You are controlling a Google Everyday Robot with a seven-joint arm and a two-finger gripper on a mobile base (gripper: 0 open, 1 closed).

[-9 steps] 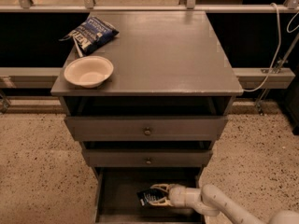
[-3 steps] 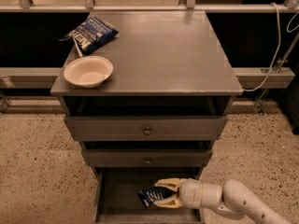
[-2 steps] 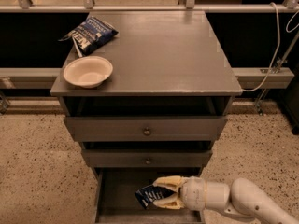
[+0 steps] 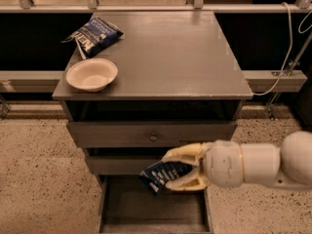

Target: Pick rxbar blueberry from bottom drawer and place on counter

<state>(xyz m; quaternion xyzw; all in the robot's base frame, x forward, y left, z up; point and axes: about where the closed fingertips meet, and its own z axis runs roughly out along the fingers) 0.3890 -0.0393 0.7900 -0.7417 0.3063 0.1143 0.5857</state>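
Quick count: 1 counter (image 4: 170,52) over 3 drawers, i.e. top drawer (image 4: 122,133) and middle drawer (image 4: 117,164), both pushed in, + the bottom drawer (image 4: 146,206), pulled out. Knobs showing: 1 knob (image 4: 153,137), on the top drawer. Items on the counter: 2, i.e. 1 bowl (image 4: 91,74) and 1 chip bag (image 4: 95,35). Bars: 1, the rxbar blueberry (image 4: 158,174), pinched betw. my 2 fingers (image 4: 183,153). Grippers: 1, my gripper (image 4: 168,172), in front of the middle drawer, above the bottom drawer. Cables: 1 white cable (image 4: 287,43), far right.

The dark navy rxbar blueberry (image 4: 155,175) hangs tilted, pinched in the gripper (image 4: 168,172) above the open bottom drawer (image 4: 146,206), below the counter (image 4: 170,52).
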